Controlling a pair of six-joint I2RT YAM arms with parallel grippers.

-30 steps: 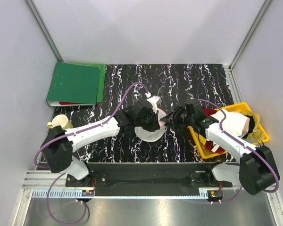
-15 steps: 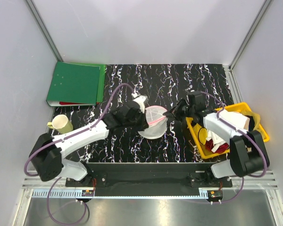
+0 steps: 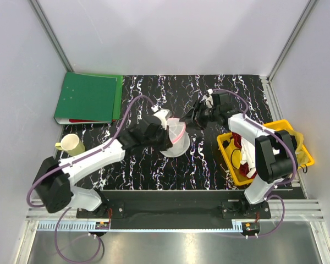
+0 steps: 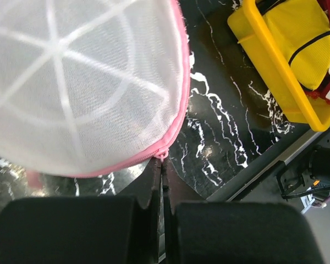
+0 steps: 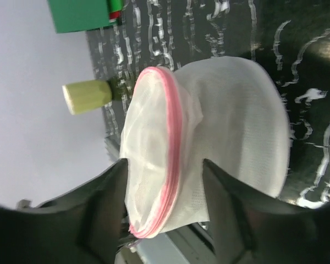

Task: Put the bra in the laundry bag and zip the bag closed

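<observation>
The laundry bag, a white mesh drum with pink rims, lies mid-table. In the left wrist view its round spoked end fills the upper left. My left gripper is at the bag's near-left edge, shut on the pink zipper pull. My right gripper is at the bag's far-right edge. Its fingers are spread wide, with the bag's pink rim between them. The black bra shows in no view.
A yellow basket with white and red clothes stands at the right edge. A green binder lies at the far left. A pale yellow cup lies near it.
The right gripper and the bag have moved toward the far side of the table, the left gripper mainly left. The right gripper went from the bag's right side to its far-right edge.
</observation>
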